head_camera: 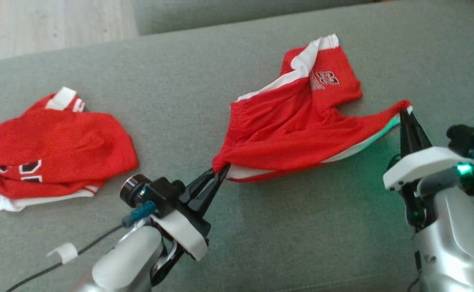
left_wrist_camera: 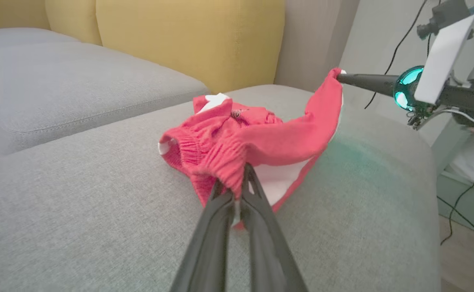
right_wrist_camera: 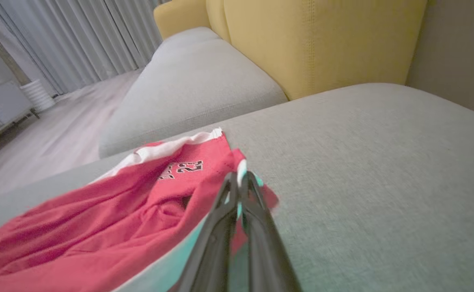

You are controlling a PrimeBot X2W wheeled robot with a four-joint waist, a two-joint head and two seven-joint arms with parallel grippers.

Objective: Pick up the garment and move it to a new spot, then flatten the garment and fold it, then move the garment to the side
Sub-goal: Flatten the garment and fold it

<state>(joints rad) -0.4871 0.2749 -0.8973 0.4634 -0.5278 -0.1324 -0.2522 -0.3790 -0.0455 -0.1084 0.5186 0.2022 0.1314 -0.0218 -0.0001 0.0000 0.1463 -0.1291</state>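
The garment point(head_camera: 298, 129) is a pair of red shorts with white trim and a number print, stretched across the grey sofa cushion point(head_camera: 285, 227). My left gripper point(head_camera: 220, 169) is shut on its gathered waistband at the lower left corner. My right gripper point(head_camera: 405, 112) is shut on the opposite corner, pulled out to the right. In the left wrist view the garment point(left_wrist_camera: 261, 142) bunches over my fingers point(left_wrist_camera: 225, 211), and the right gripper point(left_wrist_camera: 342, 78) pinches its far tip. In the right wrist view the garment point(right_wrist_camera: 111, 223) spreads left of my shut fingers point(right_wrist_camera: 220, 219).
A second red garment point(head_camera: 54, 150) lies crumpled at the left of the cushion. Yellow back cushions point(left_wrist_camera: 188, 36) stand behind the seat. Another grey seat point(right_wrist_camera: 196, 89) adjoins, with wooden floor point(head_camera: 50, 24) beyond. Cables point(left_wrist_camera: 464, 211) hang at the sofa's right end.
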